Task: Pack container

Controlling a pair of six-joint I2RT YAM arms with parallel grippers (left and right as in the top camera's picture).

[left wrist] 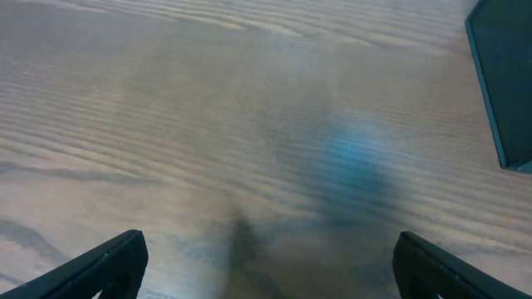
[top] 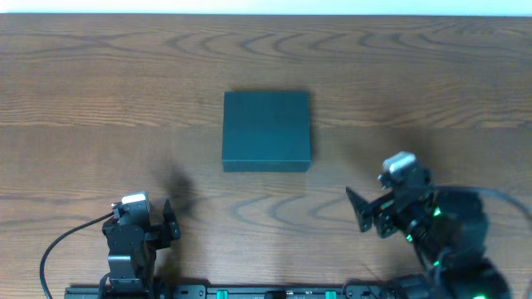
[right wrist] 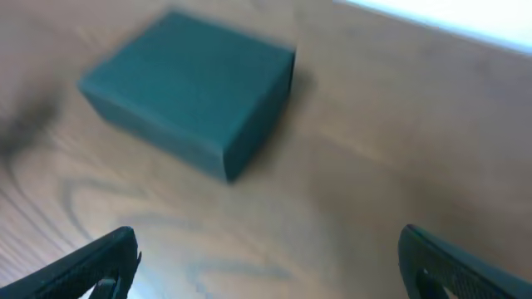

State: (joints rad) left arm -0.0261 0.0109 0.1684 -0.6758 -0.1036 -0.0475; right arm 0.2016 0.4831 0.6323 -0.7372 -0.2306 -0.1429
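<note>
The container is a dark teal square box with its lid down, standing in the middle of the wooden table. The right wrist view shows the container ahead and to the left, and the left wrist view catches only the container's edge at the far right. My left gripper is near the front left, open, with bare wood between its fingers. My right gripper is open too, a little in front and to the right of the box, holding nothing.
The wooden table stretches to a pale far edge at the top. A black rail runs along the front edge between the two arm bases. A black cable loops left of the left arm.
</note>
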